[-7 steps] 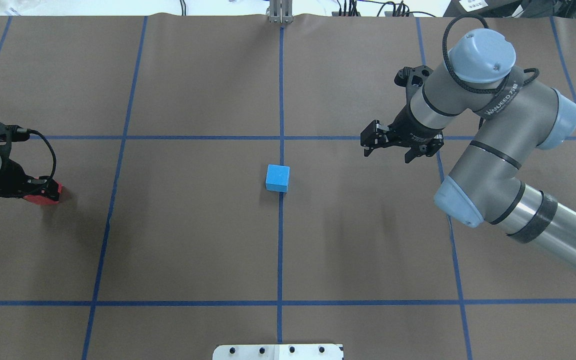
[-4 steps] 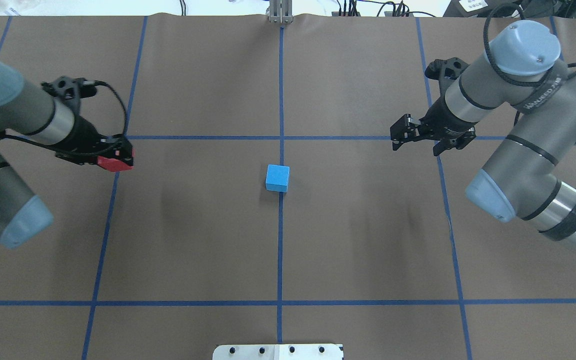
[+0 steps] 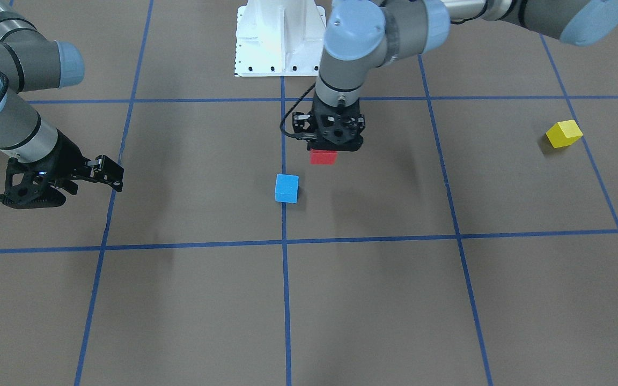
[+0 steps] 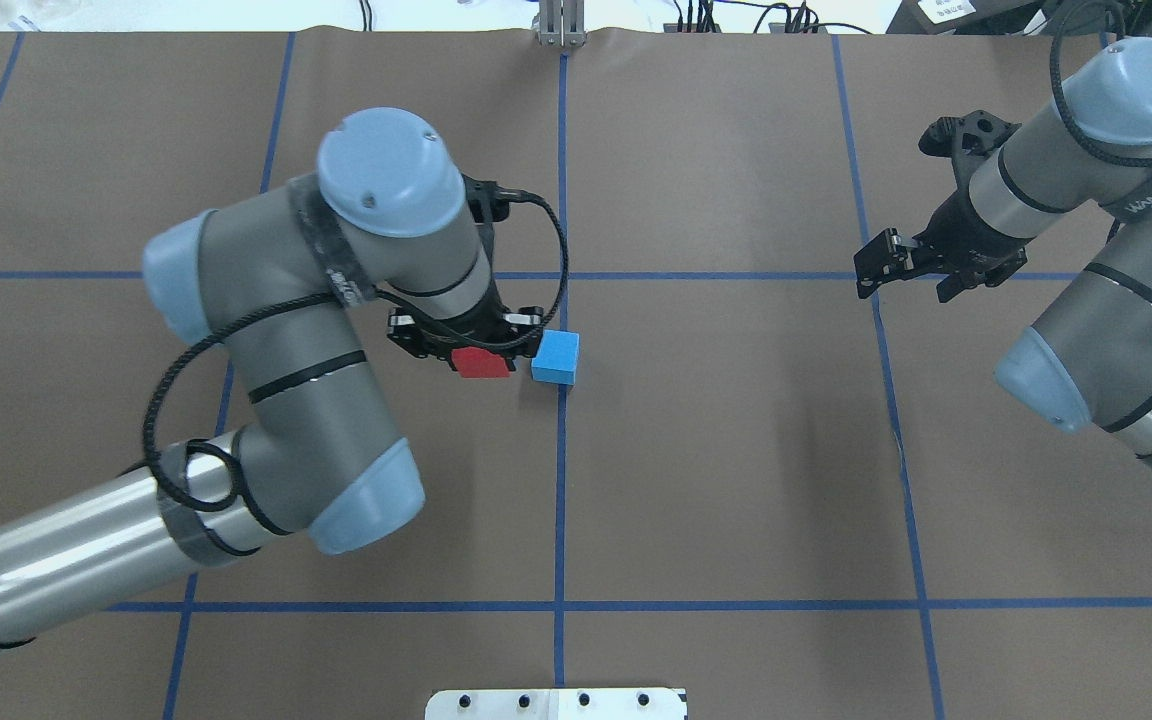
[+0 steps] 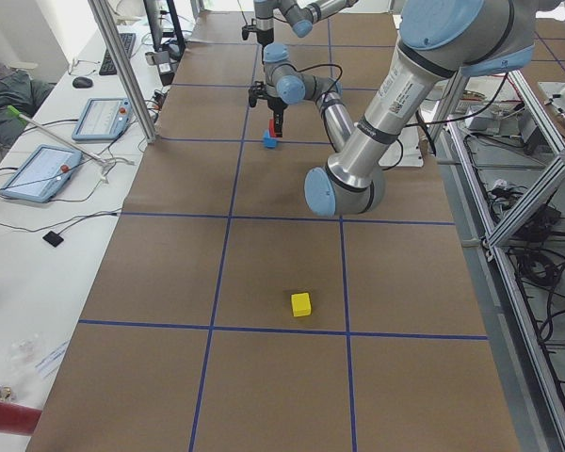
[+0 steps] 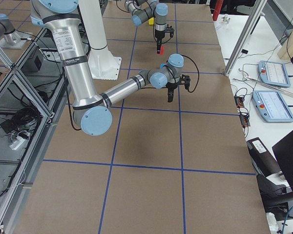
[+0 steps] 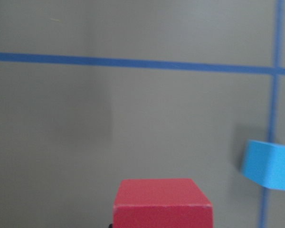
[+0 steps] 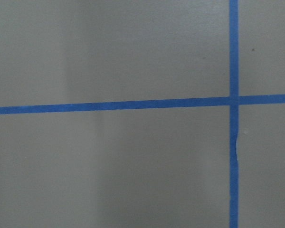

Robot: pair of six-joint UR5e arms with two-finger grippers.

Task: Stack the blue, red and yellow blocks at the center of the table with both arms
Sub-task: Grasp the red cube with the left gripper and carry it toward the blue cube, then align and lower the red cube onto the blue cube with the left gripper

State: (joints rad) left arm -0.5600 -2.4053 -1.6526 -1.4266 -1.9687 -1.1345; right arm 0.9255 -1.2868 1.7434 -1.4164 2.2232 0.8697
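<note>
Overhead exterior shows the red block [image 4: 483, 364] clamped in the left gripper [image 3: 326, 149], just beside the blue block [image 4: 555, 357] on the robot's left and not yet over it. From the side camera it looks lifted above the blue block's top, though how far is hard to judge.

The cube is small and matte with flat faces. It is probably light and rigid, not fragile, and unlikely to slip. Two opposite side faces are the sensible hold, which leaves the underside free to seat flat. The fingers seem to grip it that way, but the wrist hides most of the contact.

The left arm reaches in bent at the elbow, with the wrist pointing straight down at the table [image 4: 736, 480].

The blue block rests on the tape line running away from the robot, at about the table's middle. The yellow block [image 3: 564, 133] lies well apart from the blue block, out on the robot's left.

The right gripper [image 4: 901, 288] hangs well apart from the blue block on the opposite side, jaws spread and empty.
</note>
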